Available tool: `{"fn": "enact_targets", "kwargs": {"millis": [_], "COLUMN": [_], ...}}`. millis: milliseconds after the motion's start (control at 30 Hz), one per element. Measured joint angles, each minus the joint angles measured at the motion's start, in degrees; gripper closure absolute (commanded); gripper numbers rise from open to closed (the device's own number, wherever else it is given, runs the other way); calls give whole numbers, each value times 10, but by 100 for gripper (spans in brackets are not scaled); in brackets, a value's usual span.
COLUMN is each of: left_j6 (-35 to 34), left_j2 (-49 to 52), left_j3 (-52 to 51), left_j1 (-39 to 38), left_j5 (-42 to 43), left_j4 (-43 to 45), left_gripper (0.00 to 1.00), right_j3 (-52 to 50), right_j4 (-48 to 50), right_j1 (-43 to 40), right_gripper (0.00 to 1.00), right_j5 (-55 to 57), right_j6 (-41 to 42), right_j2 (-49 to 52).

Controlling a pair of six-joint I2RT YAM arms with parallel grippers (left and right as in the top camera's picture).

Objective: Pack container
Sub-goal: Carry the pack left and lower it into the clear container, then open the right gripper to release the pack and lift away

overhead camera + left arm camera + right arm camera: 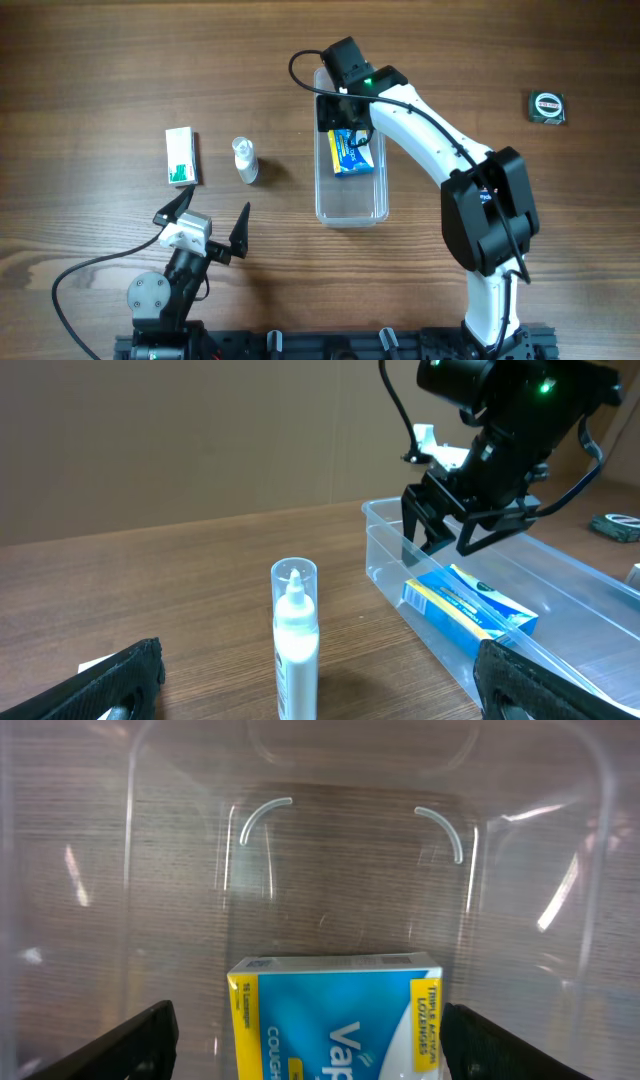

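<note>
The clear plastic container lies lengthwise at the table's middle. A blue and yellow lozenge box lies flat inside it; it also shows in the left wrist view and the right wrist view. My right gripper hangs open over the container's far end, its fingers apart on either side of the box and not touching it. My left gripper is open and empty near the front left, facing a small white bottle with a clear cap. The container wall shows in the left wrist view.
A white and green box lies left of the bottle. A small dark round-labelled item lies at the far right. The right arm reaches across the table's right half.
</note>
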Motion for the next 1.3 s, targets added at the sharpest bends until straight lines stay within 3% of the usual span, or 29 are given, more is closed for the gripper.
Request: {"fn": "enact_targets", "kwargs": {"millis": [167, 267, 433, 667, 833, 1300], "left_j6": [0, 0, 0, 0, 0, 0], "left_j2": [0, 0, 0, 0, 0, 0], "left_j3": [0, 0, 0, 0, 0, 0], "left_j1": [0, 0, 0, 0, 0, 0], "left_j5": [0, 0, 0, 0, 0, 0], "left_j4": [0, 0, 0, 0, 0, 0], "left_gripper": [0, 0, 0, 0, 0, 0], "right_j3": [0, 0, 0, 0, 0, -15], "right_j4": [-1, -28, -67, -118, -192, -202], "right_j1": [1, 1, 1, 1, 1, 5], "right_gripper": [18, 42, 73, 94, 96, 96], "right_j5": [0, 0, 0, 0, 0, -71], "right_j6": [-3, -7, -25, -40, -47, -86], "right_j2": [2, 2, 2, -7, -17, -18]}}
